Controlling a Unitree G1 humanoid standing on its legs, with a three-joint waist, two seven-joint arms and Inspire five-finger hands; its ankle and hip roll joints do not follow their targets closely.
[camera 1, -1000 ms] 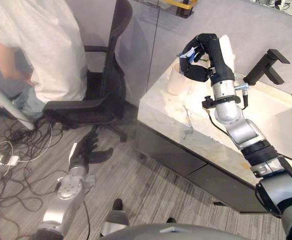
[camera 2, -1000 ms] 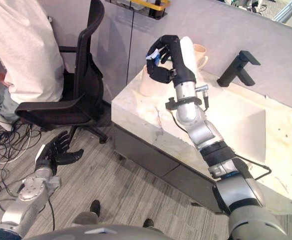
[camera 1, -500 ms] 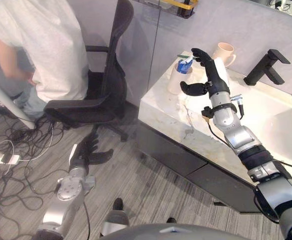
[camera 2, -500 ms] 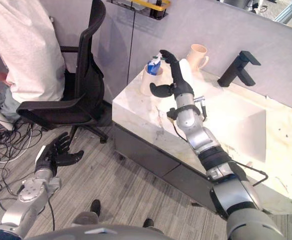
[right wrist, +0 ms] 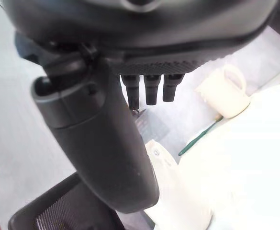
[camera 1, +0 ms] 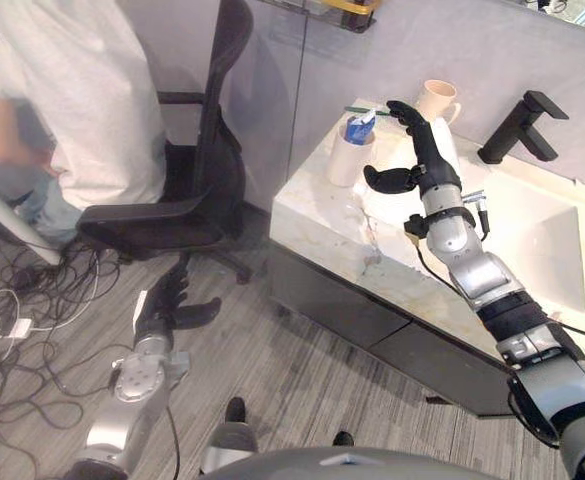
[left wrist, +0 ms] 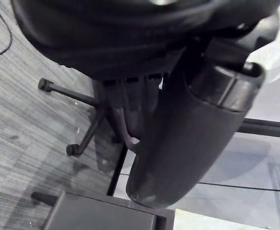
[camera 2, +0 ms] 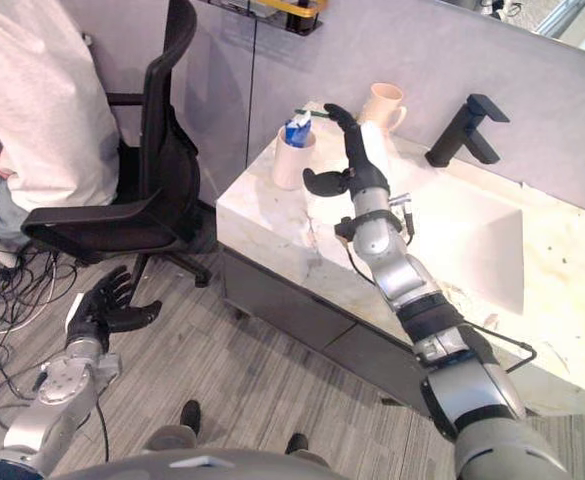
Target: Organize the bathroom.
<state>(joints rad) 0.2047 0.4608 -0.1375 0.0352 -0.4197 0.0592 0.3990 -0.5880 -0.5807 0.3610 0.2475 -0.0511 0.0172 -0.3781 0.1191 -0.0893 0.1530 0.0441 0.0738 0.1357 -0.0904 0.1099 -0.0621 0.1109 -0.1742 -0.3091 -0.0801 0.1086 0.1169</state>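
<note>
A white cup (camera 1: 349, 162) stands at the far left corner of the marble counter (camera 1: 322, 215). A blue tube (camera 1: 359, 127) stands in it, and a green toothbrush (camera 1: 368, 109) lies on the counter behind it. My right hand (camera 1: 419, 158) hovers open just right of the cup, fingers straight and thumb out, touching nothing. In the right wrist view the thumb (right wrist: 101, 143) and fingers (right wrist: 151, 88) are spread over the cup (right wrist: 178, 196) and toothbrush (right wrist: 199, 140). My left hand (camera 1: 166, 304) hangs open low over the floor.
A cream mug (camera 1: 436, 98) stands behind my right hand, and a black faucet (camera 1: 519, 124) rises over the sink basin (camera 1: 542, 250). A black office chair (camera 1: 187, 200) and a seated person (camera 1: 62, 90) are left of the counter. Cables (camera 1: 12, 300) lie on the floor.
A second ago my right hand was curled round the blue tube above the cup. It has let the tube go into the cup, opened and drawn back. The camera has shifted slightly.
</note>
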